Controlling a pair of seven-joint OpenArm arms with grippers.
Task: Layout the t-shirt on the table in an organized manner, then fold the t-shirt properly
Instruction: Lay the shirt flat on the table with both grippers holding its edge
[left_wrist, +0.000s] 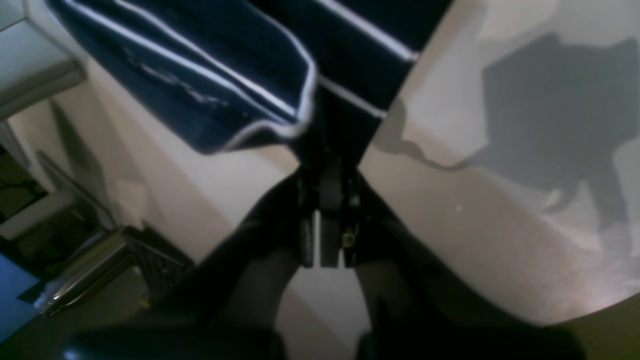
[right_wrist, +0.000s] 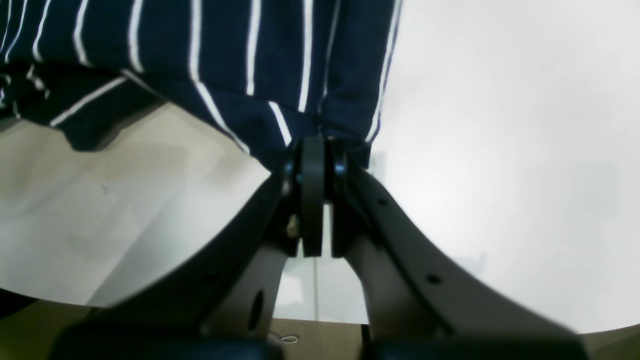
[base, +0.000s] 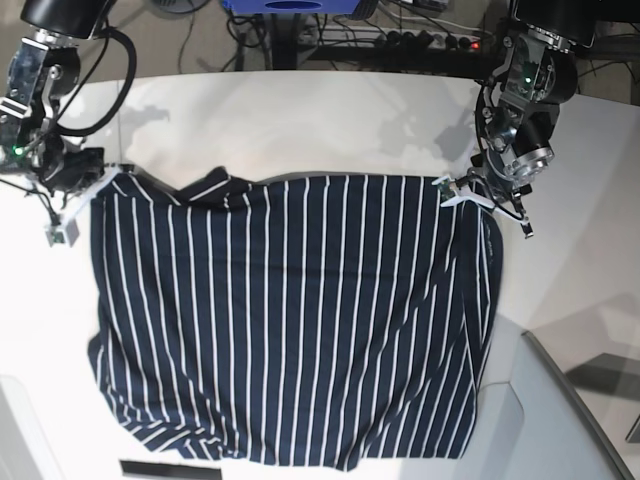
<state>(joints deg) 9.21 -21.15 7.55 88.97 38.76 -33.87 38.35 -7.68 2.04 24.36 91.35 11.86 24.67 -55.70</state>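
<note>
White table (base: 300, 120), both tools pinching t-shirt (base: 290, 320)

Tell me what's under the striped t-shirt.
The t-shirt, held at its top corners by the left gripper and right gripper, covers the white table. Whatever else lies beneath the cloth is hidden.

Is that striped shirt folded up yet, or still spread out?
Spread out: the t-shirt hangs as one broad sheet, with the left gripper and right gripper pinching its upper corners.

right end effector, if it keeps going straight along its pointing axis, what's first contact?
The t-shirt: the right end effector is already shut on its edge, striped fabric directly ahead. Beyond that likely the table, though depth is unclear.
</note>
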